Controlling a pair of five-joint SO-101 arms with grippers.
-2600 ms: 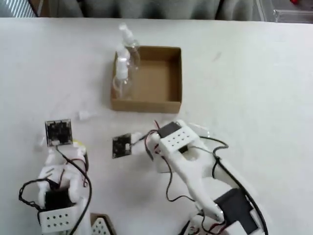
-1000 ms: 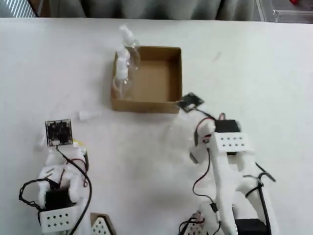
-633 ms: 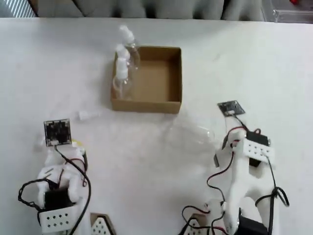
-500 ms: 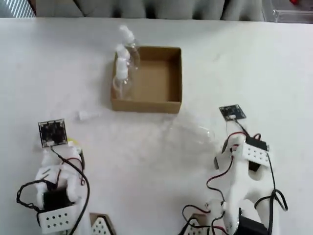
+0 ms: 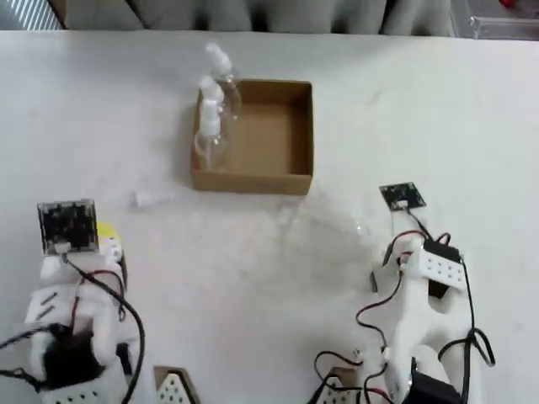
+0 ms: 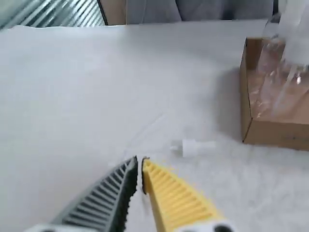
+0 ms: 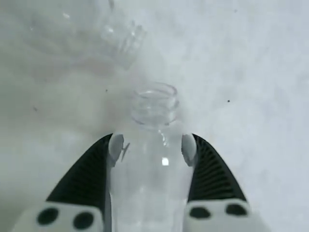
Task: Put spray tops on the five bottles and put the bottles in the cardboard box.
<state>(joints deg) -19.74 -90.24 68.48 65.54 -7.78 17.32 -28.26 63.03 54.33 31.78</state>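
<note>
three capped bottles upright in the cardboard box, against its left wall, toward the far edge of the surface. one loose spray top lying flat between the box and the left edge. right end effector toward the near right corner, apparently pinching an uncapped bottle just below the neck, mouth free. another open bottle just beyond. left end effector pressed together, empty, pointed toward the spray top.

for a clean capping: hold the gripped bottle steady, mouth clear of its neighbour. spread the left end effector, take the top by its head, seat it squarely on the neck, then twist without crushing the thin plastic.
</note>
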